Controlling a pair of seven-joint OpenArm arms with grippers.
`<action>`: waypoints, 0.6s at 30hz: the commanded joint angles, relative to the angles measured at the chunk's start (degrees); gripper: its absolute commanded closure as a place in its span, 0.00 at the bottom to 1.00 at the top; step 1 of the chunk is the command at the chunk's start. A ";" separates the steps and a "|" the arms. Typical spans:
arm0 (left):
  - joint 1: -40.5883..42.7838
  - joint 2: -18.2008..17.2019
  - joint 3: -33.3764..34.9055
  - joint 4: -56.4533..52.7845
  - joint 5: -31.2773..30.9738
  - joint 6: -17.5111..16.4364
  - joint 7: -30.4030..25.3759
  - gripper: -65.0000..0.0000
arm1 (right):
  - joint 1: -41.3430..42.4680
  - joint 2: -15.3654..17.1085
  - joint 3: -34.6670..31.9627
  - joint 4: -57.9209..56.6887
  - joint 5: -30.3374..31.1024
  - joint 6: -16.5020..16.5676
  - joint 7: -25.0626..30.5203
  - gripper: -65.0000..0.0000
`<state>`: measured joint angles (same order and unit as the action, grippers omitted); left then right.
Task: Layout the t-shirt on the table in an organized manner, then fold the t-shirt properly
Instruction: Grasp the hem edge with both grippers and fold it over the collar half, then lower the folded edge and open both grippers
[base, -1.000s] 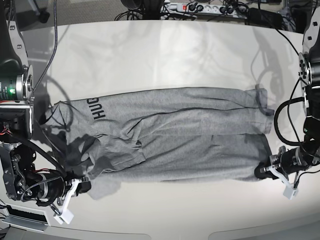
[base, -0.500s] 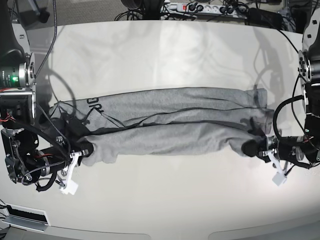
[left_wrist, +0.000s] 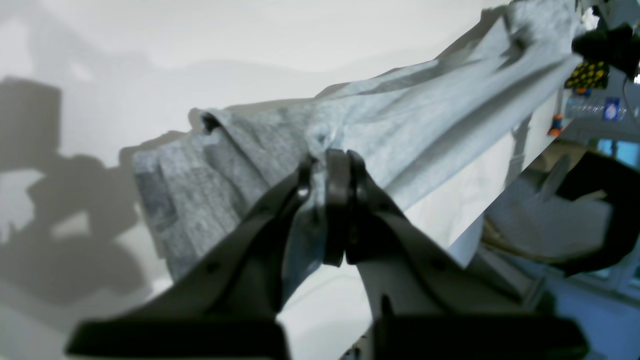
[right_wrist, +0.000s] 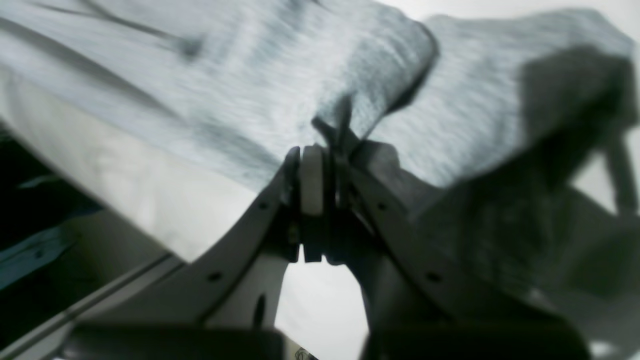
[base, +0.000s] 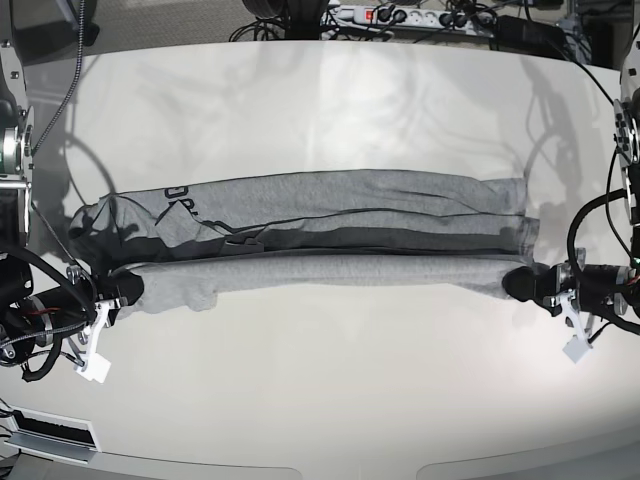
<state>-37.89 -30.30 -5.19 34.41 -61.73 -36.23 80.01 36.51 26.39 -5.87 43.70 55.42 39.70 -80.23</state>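
The heather-grey t-shirt (base: 330, 235) lies stretched sideways across the middle of the off-white table (base: 320, 100), its near edge lifted and pulled taut into a long roll. Black lettering (base: 180, 205) shows near its left end. My left gripper (base: 520, 283) is shut on the t-shirt's right end; the left wrist view shows its fingers (left_wrist: 336, 200) pinching grey cloth (left_wrist: 400, 130). At the base view's left, my right gripper (base: 130, 288) is shut on the other end, with fabric (right_wrist: 280, 75) bunched above the closed fingers (right_wrist: 312, 185) in the right wrist view.
A power strip and tangled cables (base: 410, 15) lie beyond the table's far edge. Arm bodies and cabling stand at both sides (base: 20, 160) (base: 625, 140). The curved front edge (base: 320, 465) runs along the bottom of the base view.
Both grippers have carried the shirt's near edge away from the front edge and outward, pulling it straight and taut. The shirt now looks narrower and longer, with less lettering showing.
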 joint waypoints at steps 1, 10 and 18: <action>-1.40 -0.76 -0.17 0.83 -2.93 0.02 -0.01 1.00 | 2.05 1.07 0.28 0.87 2.10 0.30 0.23 1.00; 5.16 -0.37 -0.17 0.83 -7.15 -0.26 -0.01 1.00 | -0.87 0.94 0.22 0.85 8.24 0.30 0.23 1.00; 8.02 -1.86 -0.17 0.83 -4.37 -2.82 -0.01 1.00 | -4.61 1.31 0.22 0.85 3.89 0.30 0.23 1.00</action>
<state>-28.40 -30.68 -5.19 34.41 -65.52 -38.63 79.96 30.28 26.61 -5.91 43.75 58.61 39.70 -80.16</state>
